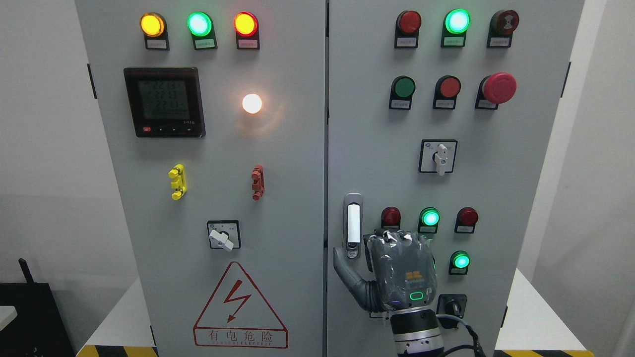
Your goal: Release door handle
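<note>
The door handle [353, 223] is a white lever in a silver recess, set upright at the left edge of the right cabinet door [516, 198]. My right hand [397, 267] comes up from the bottom edge, with its back towards the camera. It sits just right of the handle and a little below it. Its thumb [345, 271] stretches out to the left, under the handle's lower end. Its fingers [399, 240] point at the door panel and hold nothing; the handle is free of them. The left arm does not show.
Lit and unlit indicator lamps, push buttons, a red emergency stop [498, 88] and a rotary switch [439, 156] cover the right door. The left door [292, 208] carries a meter [164, 101], a switch [223, 237] and a warning triangle [240, 307]. White table corners show on both sides.
</note>
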